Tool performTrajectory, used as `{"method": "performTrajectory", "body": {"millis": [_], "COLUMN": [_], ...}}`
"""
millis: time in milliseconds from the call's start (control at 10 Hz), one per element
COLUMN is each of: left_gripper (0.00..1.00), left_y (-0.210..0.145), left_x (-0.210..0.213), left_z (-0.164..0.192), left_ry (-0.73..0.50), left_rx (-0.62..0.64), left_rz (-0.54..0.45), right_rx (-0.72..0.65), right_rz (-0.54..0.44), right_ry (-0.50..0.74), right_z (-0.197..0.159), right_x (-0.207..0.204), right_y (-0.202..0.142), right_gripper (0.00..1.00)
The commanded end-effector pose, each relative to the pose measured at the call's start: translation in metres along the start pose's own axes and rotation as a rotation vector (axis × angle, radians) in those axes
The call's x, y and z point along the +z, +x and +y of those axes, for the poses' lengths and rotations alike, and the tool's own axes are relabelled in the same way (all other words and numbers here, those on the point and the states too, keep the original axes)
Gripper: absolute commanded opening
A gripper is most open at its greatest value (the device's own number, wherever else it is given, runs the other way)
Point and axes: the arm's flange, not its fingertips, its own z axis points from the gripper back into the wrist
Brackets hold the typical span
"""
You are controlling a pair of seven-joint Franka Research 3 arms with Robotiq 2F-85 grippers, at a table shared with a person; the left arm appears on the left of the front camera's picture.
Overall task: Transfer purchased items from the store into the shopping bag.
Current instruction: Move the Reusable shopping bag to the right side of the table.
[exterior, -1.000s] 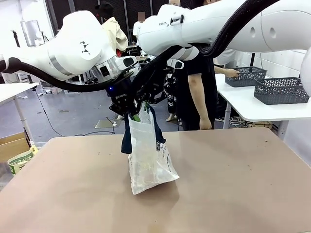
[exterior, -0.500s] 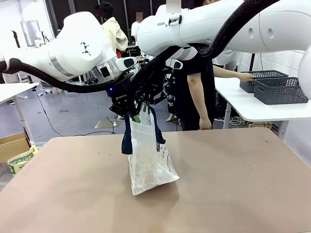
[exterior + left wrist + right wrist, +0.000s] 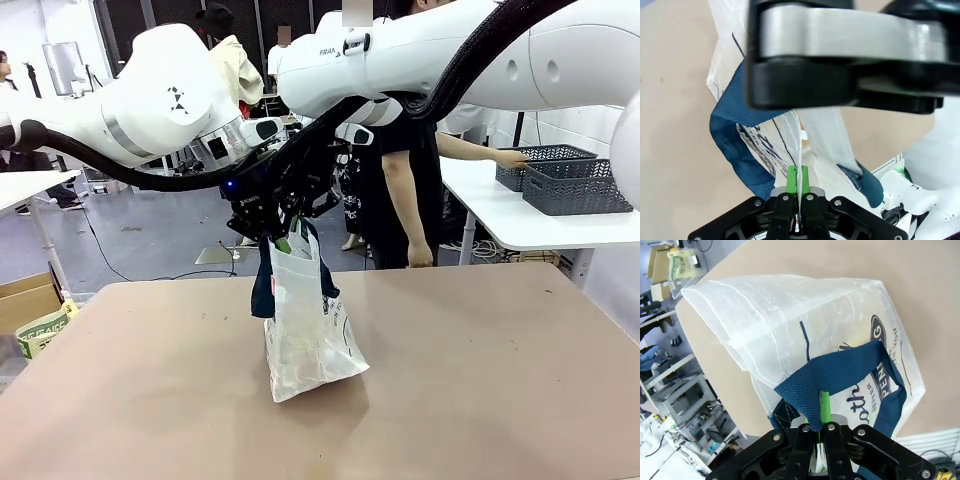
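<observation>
The shopping bag, translucent white with navy handles and logo print, stands upright at mid-table, held up by its top. My left gripper is shut on the thin white rim. My right gripper is shut on a navy handle at the rim, close beside the left one. The bag hangs below the right fingers. The store, a dark grey openwork basket, sits on the side table at far right under a person's hand. The purchased items are out of view.
A second grey basket stands beside the first on the white side table. The person stands behind the tan table. A cardboard box and a green-printed pack lie off the table's left edge.
On the side table the person slid the grey basket rightwards, up against the other one. Both grippers keep their hold on the bag; the arms barely shifted.
</observation>
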Motion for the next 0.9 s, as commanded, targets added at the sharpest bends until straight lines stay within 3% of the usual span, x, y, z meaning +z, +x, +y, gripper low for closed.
{"method": "performTrajectory", "body": {"millis": [0, 100, 200, 600, 800], "left_gripper": [0.0, 0.04, 0.17, 0.97, 1.0], "left_y": [0.005, 0.005, 0.004, 0.001, -0.001], "left_x": [0.004, 0.005, 0.006, 0.018, 0.02], "left_z": [-0.004, -0.003, -0.002, 0.001, 0.001], "left_ry": [-0.015, -0.015, -0.011, -0.085, -0.096], "left_rx": [0.003, 0.007, 0.011, 0.013, 0.014], "left_rz": [-0.038, -0.045, -0.057, -0.097, -0.089], "right_rx": [-0.046, -0.047, -0.046, -0.046, -0.047], "right_rz": [-0.02, -0.018, -0.017, -0.022, -0.021], "right_ry": [0.002, 0.009, 0.011, 0.017, 0.021], "right_z": [0.01, 0.01, 0.011, 0.011, 0.011], "right_x": [0.001, 0.002, 0.002, 0.002, 0.002], "right_y": [0.003, 0.003, 0.004, 0.004, 0.005], "right_gripper": [0.0, 0.0, 0.0, 0.0, 0.0]}}
